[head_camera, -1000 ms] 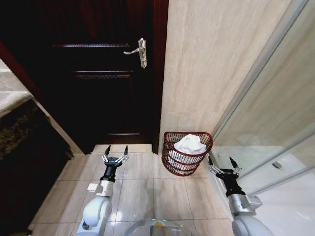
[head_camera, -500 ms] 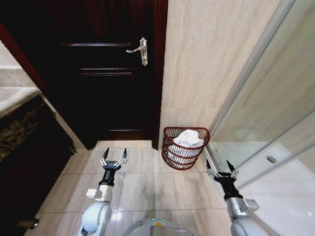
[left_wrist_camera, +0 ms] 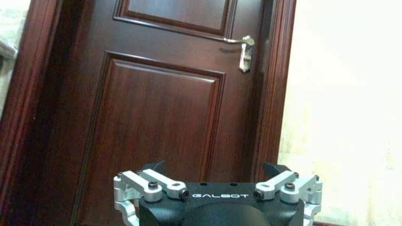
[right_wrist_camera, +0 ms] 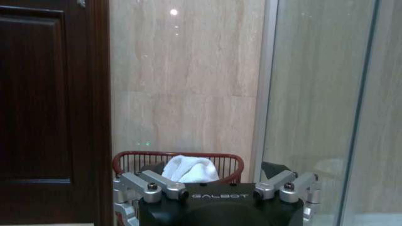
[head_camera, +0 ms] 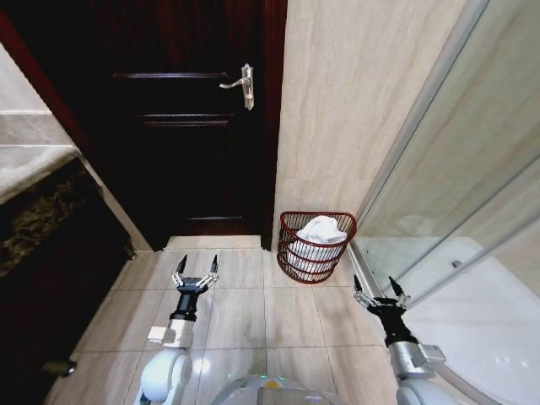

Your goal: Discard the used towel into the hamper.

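Towel (head_camera: 321,229): white, inside hamper (head_camera: 314,266), ahead-left of right hand (head_camera: 380,289), the nearer one.
Hands: both fingers apart, empty; left hand (head_camera: 196,268) farther.

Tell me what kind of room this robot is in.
Most likely a bathroom: a glass shower partition, tiled floor and stone-look wall, plus a wire hamper holding a white towel beside a dark wooden door.

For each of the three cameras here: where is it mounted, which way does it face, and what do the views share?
Head: high, looking down at floor, door, hamper with towel; left hand, right hand, both open.
Left wrist: behind left hand, faces door.
Right wrist: behind right hand, faces hamper.
Shared: hamper in head and right wrist views.
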Tool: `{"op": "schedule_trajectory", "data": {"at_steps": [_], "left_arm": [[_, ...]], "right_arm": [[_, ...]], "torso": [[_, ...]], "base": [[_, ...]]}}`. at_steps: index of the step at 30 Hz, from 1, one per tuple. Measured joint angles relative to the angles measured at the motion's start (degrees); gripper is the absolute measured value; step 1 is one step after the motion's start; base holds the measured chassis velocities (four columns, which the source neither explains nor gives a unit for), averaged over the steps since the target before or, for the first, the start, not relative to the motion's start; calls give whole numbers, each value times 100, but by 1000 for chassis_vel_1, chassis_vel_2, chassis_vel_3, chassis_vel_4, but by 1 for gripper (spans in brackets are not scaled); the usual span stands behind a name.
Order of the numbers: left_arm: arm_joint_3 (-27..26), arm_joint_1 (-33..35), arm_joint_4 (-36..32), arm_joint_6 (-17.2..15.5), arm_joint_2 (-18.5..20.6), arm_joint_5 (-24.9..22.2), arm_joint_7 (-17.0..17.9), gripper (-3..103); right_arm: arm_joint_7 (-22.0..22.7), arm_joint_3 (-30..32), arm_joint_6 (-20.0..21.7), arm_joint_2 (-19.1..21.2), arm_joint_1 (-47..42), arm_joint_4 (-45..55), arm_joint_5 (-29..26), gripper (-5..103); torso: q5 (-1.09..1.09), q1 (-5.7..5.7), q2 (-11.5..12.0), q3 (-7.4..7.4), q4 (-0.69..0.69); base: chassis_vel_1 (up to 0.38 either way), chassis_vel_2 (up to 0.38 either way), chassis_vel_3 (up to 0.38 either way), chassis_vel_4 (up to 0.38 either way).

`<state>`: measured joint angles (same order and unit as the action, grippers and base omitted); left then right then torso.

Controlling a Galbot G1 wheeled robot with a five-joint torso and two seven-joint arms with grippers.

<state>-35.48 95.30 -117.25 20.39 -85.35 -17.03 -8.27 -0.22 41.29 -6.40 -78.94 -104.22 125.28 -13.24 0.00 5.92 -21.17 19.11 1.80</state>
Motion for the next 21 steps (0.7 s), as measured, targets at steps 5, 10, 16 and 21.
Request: {"op": "schedule_trajectory", "data": {"at_steps": [5, 10, 16, 21], "left_arm": [[1, 50, 17, 58, -44, 12, 2, 100], [-3, 67, 28, 97, -53, 50, 2, 100], [-18, 64, 65, 116, -34, 160, 2, 100], [-8, 64, 87, 129, -32, 203, 2, 100]], "right_arm": [[0, -34, 1, 25, 22, 0, 0, 100], [0, -21, 1, 59, 13, -6, -23, 100], [5, -28, -2, 15, 6, -36, 4, 100], [16, -39, -26, -6, -17, -43, 29, 100]], "torso": [[0, 0, 0, 0, 1], [0, 0, 0, 0, 0], [0, 0, 0, 0, 1], [0, 0, 0, 0, 1]], "base": [[85, -95, -92, 94], [88, -86, -91, 95], [86, -85, -77, 96], [74, -77, -75, 82]]}}
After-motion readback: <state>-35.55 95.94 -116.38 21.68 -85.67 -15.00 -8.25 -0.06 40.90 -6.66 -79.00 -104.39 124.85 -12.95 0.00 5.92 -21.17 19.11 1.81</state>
